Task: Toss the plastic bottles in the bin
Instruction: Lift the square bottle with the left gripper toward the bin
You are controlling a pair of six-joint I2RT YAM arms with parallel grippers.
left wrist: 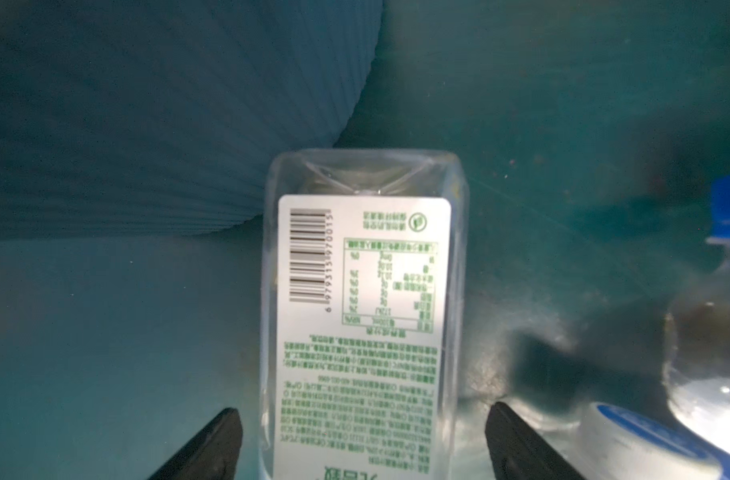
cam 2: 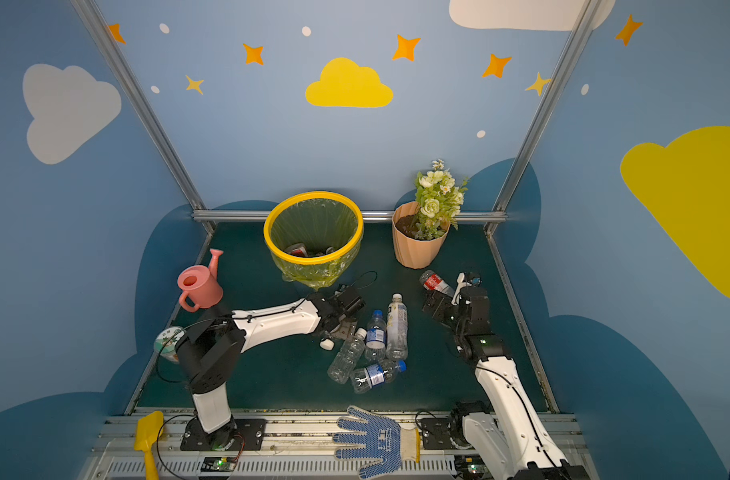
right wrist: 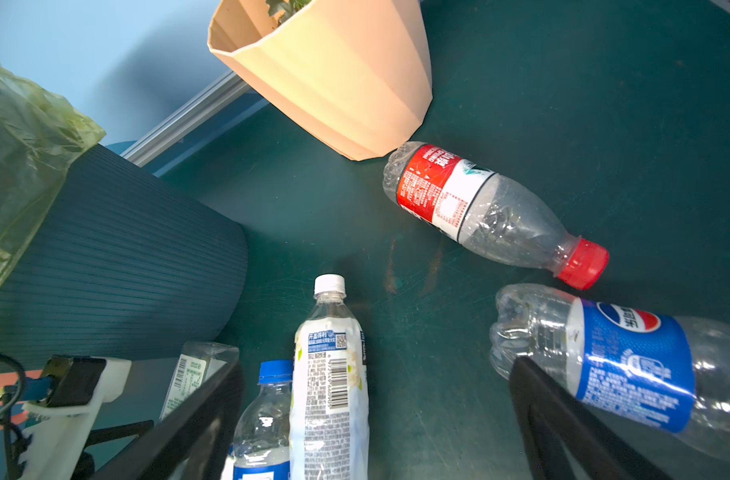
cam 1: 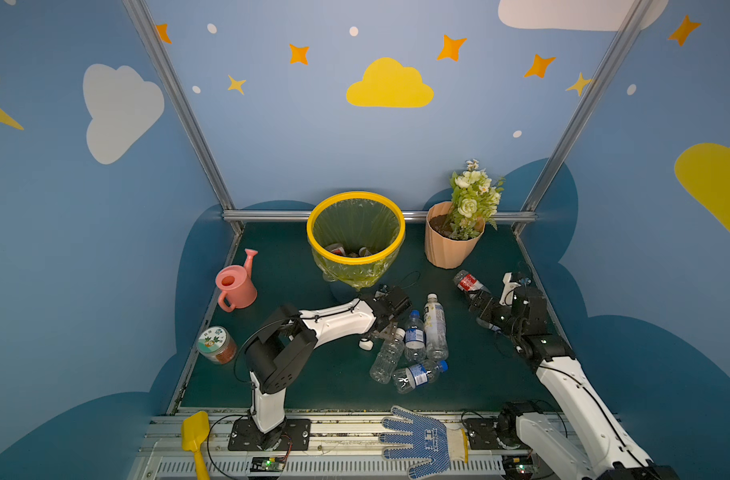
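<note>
The bin (cam 1: 355, 196) (cam 2: 312, 196), blue-grey with a yellow rim and a green-yellow liner, stands at the back middle with a few items inside. Several plastic bottles (cam 1: 435, 328) lie clustered in front of it. My left gripper (left wrist: 363, 415) (cam 1: 386, 328) is open astride a square clear bottle (left wrist: 363, 291) with a white, green-printed label, a gap showing on each side. My right gripper (right wrist: 376, 415) (cam 1: 475, 301) hangs open and empty. Beside it lie a red-labelled bottle (right wrist: 479, 208) (cam 1: 466, 282) and a blue-labelled cola bottle (right wrist: 629, 365).
A peach flowerpot (cam 1: 450, 245) with flowers stands right of the bin, touching the red-labelled bottle's base. A pink watering can (cam 1: 234, 286) and a round jar (cam 1: 217, 345) sit at the left. The square bottle's white cap (cam 1: 366, 344) lies by the cluster. A glove (cam 1: 421, 440) and yellow shovel (cam 1: 195, 432) lie on the front rail.
</note>
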